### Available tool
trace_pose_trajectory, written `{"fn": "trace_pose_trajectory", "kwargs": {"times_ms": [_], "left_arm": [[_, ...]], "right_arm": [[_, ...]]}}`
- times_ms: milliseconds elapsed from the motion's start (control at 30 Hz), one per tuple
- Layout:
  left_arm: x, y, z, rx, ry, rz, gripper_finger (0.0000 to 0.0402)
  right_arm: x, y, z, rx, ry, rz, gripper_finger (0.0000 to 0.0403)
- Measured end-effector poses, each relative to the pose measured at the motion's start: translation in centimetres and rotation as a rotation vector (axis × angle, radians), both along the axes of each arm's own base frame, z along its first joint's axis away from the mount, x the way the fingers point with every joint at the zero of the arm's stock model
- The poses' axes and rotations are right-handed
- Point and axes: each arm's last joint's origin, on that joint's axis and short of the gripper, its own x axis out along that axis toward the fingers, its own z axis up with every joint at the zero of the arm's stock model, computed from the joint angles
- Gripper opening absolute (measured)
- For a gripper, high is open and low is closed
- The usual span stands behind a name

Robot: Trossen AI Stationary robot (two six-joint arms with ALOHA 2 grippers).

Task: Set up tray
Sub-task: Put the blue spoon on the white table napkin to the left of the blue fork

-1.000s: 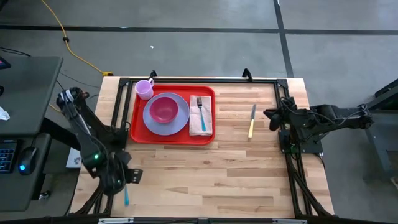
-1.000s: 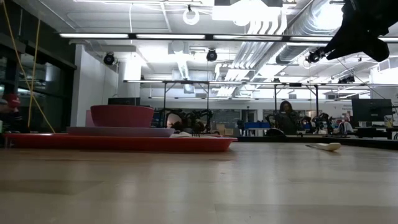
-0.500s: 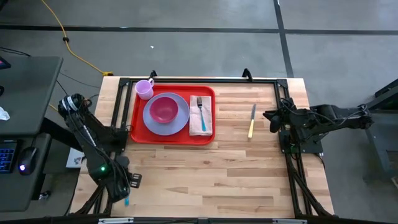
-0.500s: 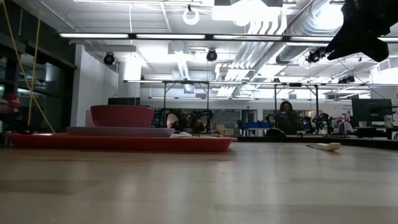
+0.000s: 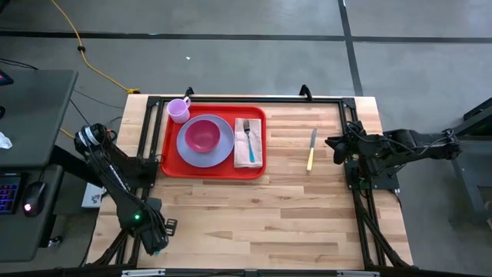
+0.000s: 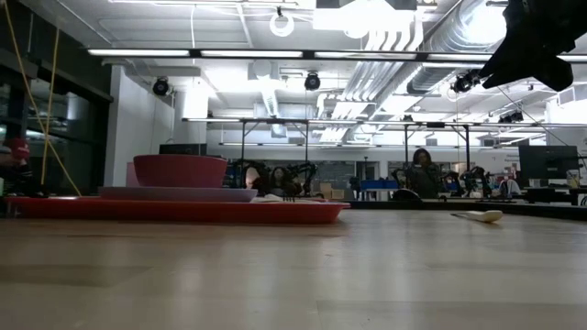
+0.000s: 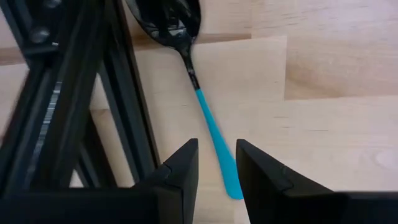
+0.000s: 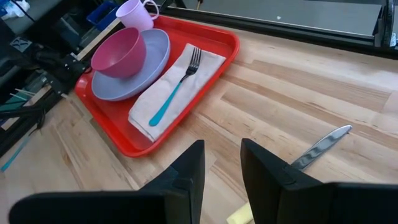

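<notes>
The red tray (image 5: 165,154) lies at the table's far left. It carries a lavender plate (image 5: 223,154) with a pink bowl (image 5: 202,135), a purple cup (image 5: 178,109), and a napkin (image 5: 247,154) with a teal-handled fork (image 8: 174,93). A spoon (image 7: 208,124) with a dark bowl and teal handle lies flat at the near left corner. My left gripper (image 7: 216,163) points down over it, open, one finger on each side of the handle's free end. My right gripper (image 8: 222,165) is open and bare at the right edge (image 5: 333,146).
A knife (image 5: 311,148) with a yellow handle lies on bare wood between the tray and my right gripper. A black frame rail (image 7: 118,93) runs close beside the spoon along the table's left edge. Bare wood fills the near half of the table.
My left gripper has moved toward the table's near edge and sunk, tipping to point straight down. It now stands over the spoon and covers it in the high view. The spoon has kept its place.
</notes>
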Motion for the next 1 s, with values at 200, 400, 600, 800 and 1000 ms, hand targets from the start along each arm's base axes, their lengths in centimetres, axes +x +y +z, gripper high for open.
{"fn": "trace_pose_trajectory", "kwargs": {"times_ms": [200, 400, 600, 800, 1000], "left_arm": [[0.9, 0.1, -0.8, 0.018, 0.015, 0.031, 0.0138], [1.3, 0.7, -2.0, 0.033, 0.084, 0.059, 0.0138], [0.9, 1.4, -3.4, 0.013, 0.138, 0.067, 0.0138], [0.6, 1.8, -4.1, 0.015, 0.145, 0.064, 0.0138], [0.4, 2.2, -4.7, 0.022, 0.149, 0.065, 0.0138]], "right_arm": [[0.1, 0.0, 0.1, 0.002, -0.012, 0.0, 0.0082], [0.2, 0.0, 0.2, -0.009, -0.021, 0.011, 0.0082], [0.3, 0.1, 0.4, -0.021, -0.029, 0.029, 0.0082], [0.3, 0.1, 0.4, -0.021, -0.034, 0.03, 0.0082], [0.3, 0.0, 0.4, -0.026, -0.036, 0.022, 0.0082]]}}
